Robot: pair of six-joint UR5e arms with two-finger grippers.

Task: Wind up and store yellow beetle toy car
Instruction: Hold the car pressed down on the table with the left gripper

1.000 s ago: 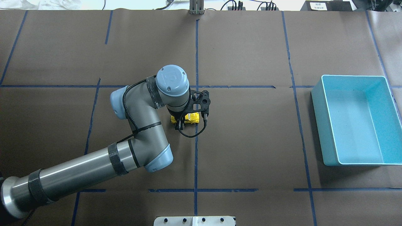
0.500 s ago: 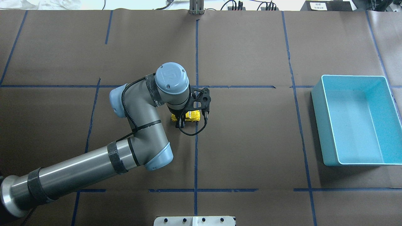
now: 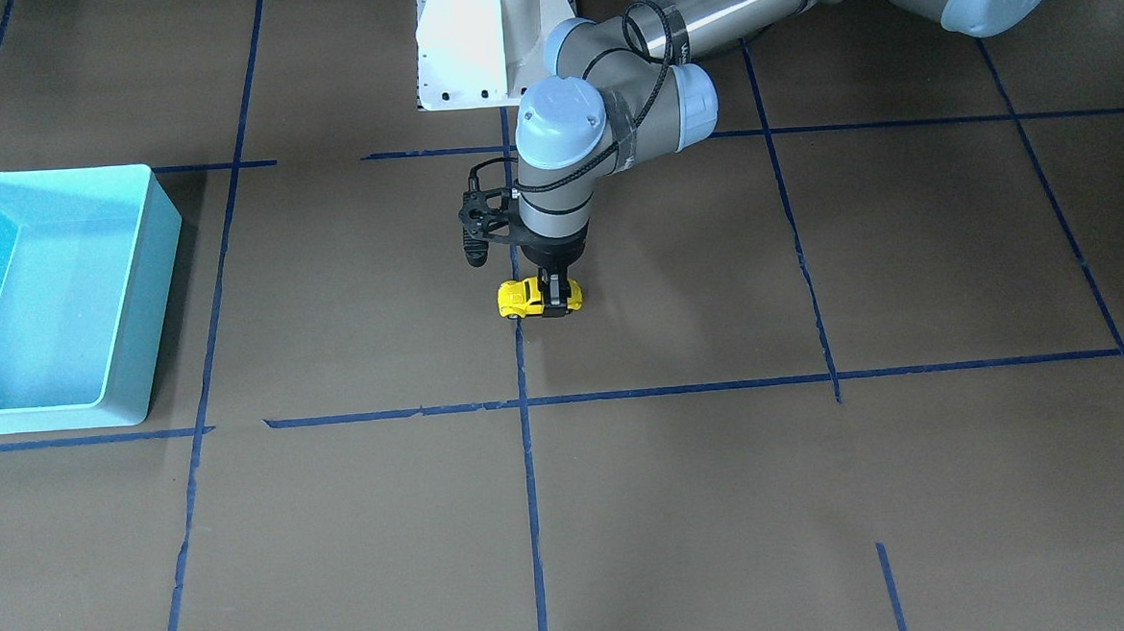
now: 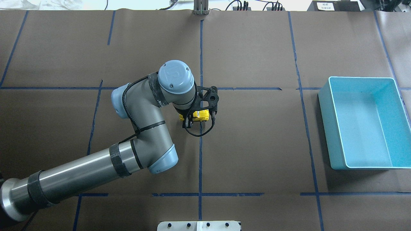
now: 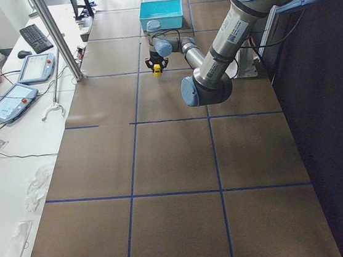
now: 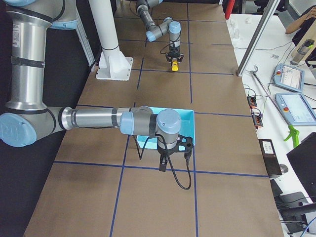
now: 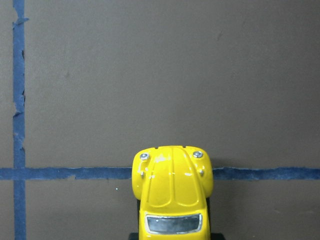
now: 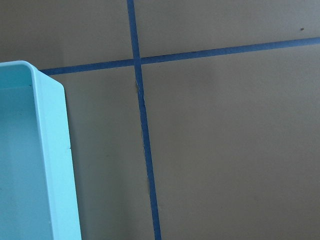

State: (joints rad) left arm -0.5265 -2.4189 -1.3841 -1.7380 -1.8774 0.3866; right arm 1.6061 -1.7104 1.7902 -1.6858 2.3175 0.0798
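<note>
The yellow beetle toy car (image 4: 201, 114) is at the middle of the table, just over the blue centre tape line. It also shows in the front view (image 3: 521, 298). My left gripper (image 4: 192, 116) points straight down and is shut across the car's body (image 3: 554, 302). The left wrist view shows the car's hood (image 7: 172, 192) at the bottom centre, over a blue tape line. The turquoise bin (image 4: 325, 128) stands empty at the table's right end. My right gripper (image 6: 162, 165) hangs beside the bin's end wall, and I cannot tell whether it is open or shut.
The brown paper table (image 4: 257, 154) is marked with blue tape lines. The white robot base plate (image 3: 471, 51) is at the near edge. The bin's corner (image 8: 50, 160) fills the left of the right wrist view. Operator tablets (image 6: 291, 79) lie on a side table.
My left gripper has lifted the car slightly. The bin has not moved.
</note>
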